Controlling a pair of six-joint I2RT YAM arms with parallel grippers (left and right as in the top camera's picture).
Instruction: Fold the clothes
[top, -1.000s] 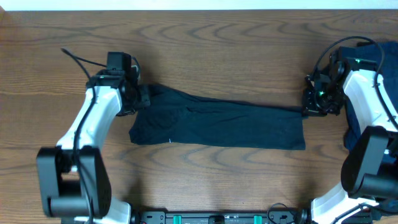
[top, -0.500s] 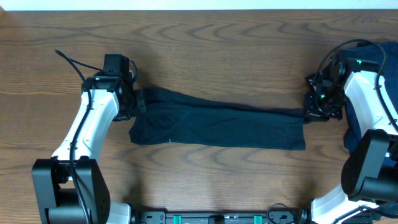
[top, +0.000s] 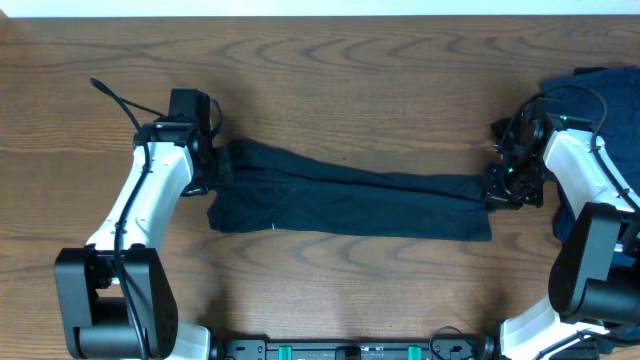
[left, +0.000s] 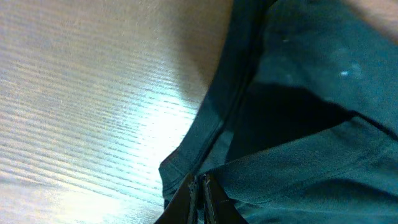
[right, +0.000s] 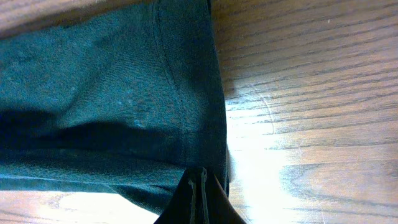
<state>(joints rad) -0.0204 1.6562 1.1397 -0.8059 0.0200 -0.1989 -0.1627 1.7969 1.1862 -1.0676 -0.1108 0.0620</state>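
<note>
2 T-shirt (top: 350, 205) ends pinched, 1 in left gripper (top: 222, 166), 1 in right gripper (top: 491, 191), cloth stretched between

A brown wood-grain tabletop (top: 350, 90) with dark wavy figure fills the overhead view. A pale strip (top: 320, 7) runs along its far edge. Bright glare (left: 155, 118) lies on the wood in both wrist views.
</note>
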